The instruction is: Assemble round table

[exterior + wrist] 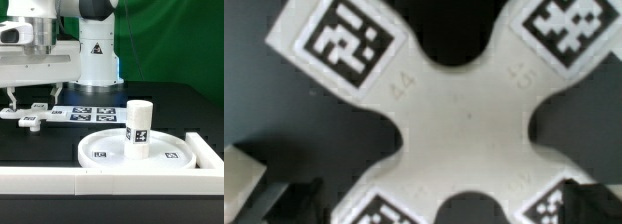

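The white cross-shaped piece (pixel 30 116) stands raised on a short stub on the black table at the exterior view's left. In the wrist view it (pixel 446 110) fills the picture, with square tags on its arms. My gripper (pixel 33 99) hovers just above it, open, with a dark finger (pixel 299 200) showing on either side of the piece (pixel 446 205); it holds nothing. The large rimmed round disc (pixel 170 152) lies near the front at the exterior view's right. The short cylindrical post (pixel 138 128) stands upright at the disc's middle.
The marker board (pixel 88 113) lies flat between the cross-shaped piece and the robot base (pixel 97 60). A long white border wall (pixel 60 180) runs along the front and turns back along the exterior view's right (pixel 208 150).
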`<state>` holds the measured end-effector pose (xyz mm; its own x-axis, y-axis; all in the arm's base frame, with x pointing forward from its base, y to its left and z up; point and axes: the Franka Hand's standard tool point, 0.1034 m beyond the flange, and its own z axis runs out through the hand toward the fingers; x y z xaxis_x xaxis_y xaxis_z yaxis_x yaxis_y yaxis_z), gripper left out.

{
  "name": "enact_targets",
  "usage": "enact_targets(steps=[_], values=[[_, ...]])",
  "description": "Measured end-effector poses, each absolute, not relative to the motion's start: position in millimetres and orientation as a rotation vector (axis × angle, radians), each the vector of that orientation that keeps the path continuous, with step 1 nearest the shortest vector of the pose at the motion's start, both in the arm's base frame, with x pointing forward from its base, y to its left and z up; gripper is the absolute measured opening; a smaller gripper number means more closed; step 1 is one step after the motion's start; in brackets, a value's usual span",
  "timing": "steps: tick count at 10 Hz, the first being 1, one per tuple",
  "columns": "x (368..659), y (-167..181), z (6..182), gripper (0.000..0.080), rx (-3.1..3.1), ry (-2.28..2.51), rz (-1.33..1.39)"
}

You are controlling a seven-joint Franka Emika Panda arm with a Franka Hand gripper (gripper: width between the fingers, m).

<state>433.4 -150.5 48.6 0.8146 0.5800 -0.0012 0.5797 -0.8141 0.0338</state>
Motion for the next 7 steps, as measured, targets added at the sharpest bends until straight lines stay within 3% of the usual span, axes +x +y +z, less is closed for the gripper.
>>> enact_targets(steps=[7], values=[[428.1, -150.8, 40.9, 0.0649, 2.954, 0.995, -0.012]])
